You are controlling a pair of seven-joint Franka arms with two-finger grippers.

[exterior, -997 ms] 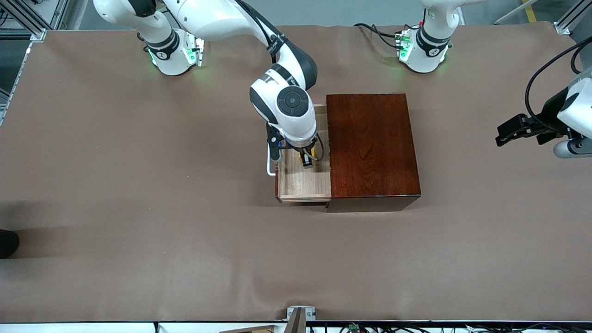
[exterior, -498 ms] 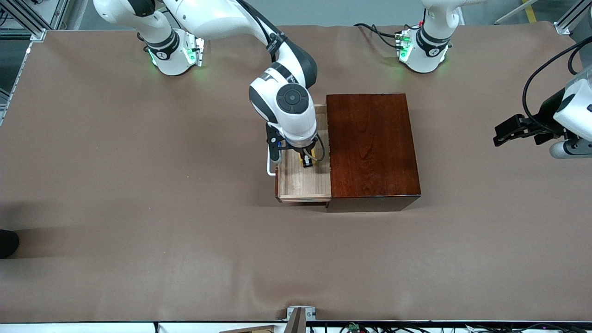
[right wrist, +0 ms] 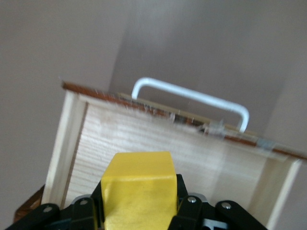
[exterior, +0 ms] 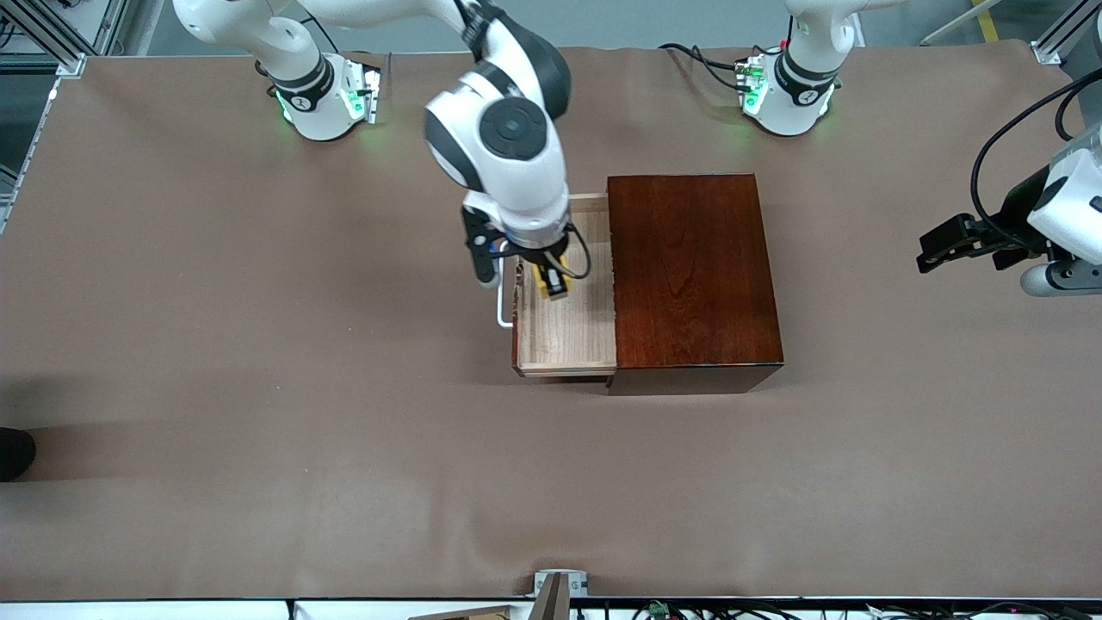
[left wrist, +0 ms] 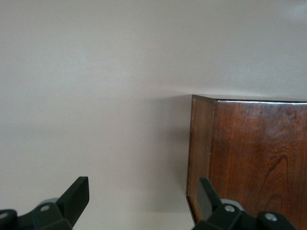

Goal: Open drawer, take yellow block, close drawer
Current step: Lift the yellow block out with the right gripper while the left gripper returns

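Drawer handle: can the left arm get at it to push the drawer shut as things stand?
Probably not directly. The white handle faces the right arm's end, with the wooden box between it and the open left tool. The right tool holds the yellow block over the drawer.

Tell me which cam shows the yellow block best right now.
Right wrist view: the yellow block fills the foreground, clamped in the right hand above the open drawer. The front view shows only a yellow sliver under the wrist. The left wrist view shows none of it.
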